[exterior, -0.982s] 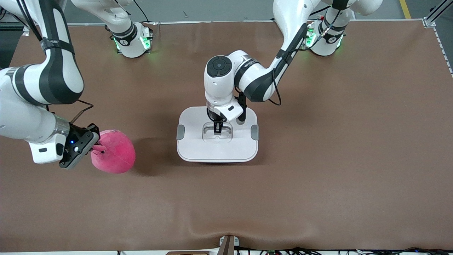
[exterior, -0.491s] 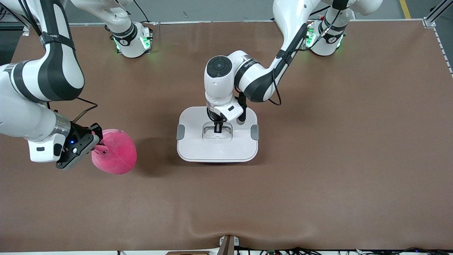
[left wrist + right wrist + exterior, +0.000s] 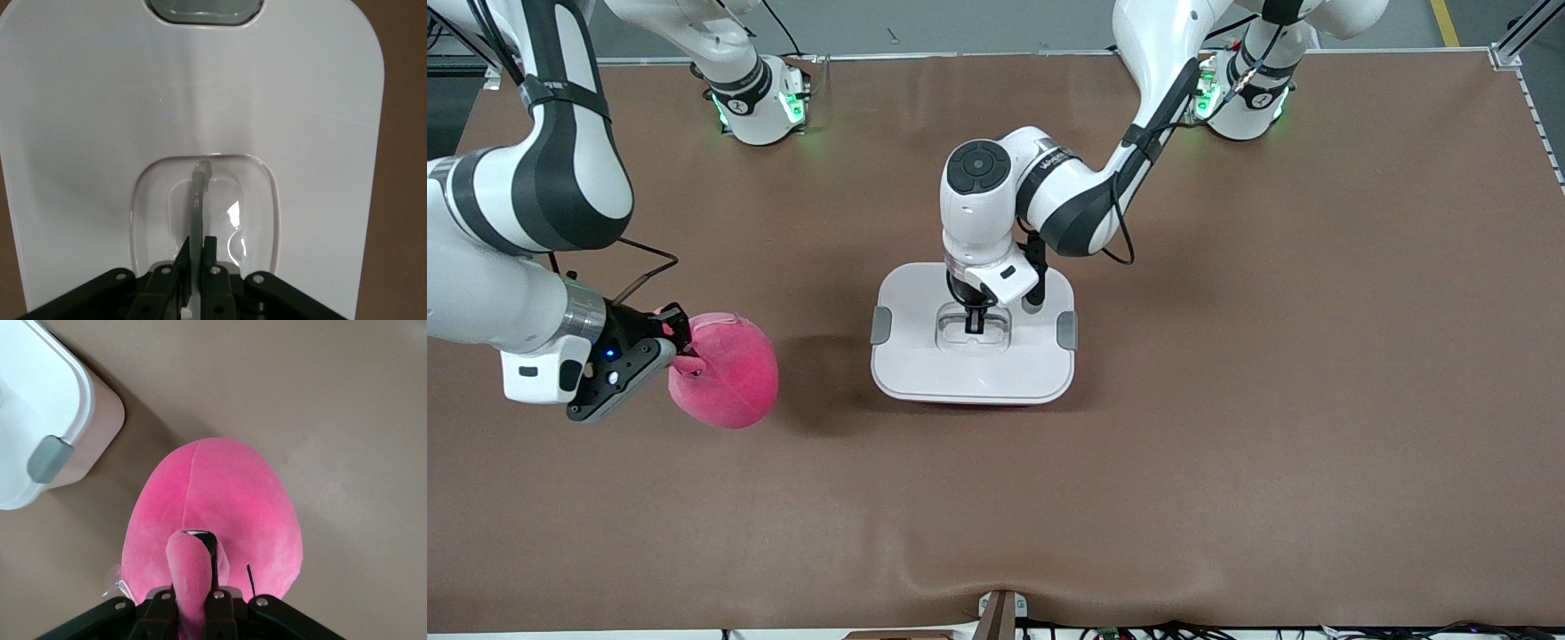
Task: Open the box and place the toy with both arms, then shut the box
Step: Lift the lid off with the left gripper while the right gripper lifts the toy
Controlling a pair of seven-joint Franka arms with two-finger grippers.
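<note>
The left gripper [image 3: 975, 322] pinches the clear centre handle [image 3: 199, 200] of the lidded box [image 3: 973, 373] mid-surface, while at the box's nine o'clock the right gripper [image 3: 679, 349] pinches the pink plush toy's [image 3: 727, 373] ear.

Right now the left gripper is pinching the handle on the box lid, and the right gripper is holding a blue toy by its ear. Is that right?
Not quite: the toy is pink, not blue, as the right wrist view shows. The rest holds: the right gripper has its jaws shut on the toy's ear, and the left gripper pinches the clear handle in the white lid of the box.
</note>
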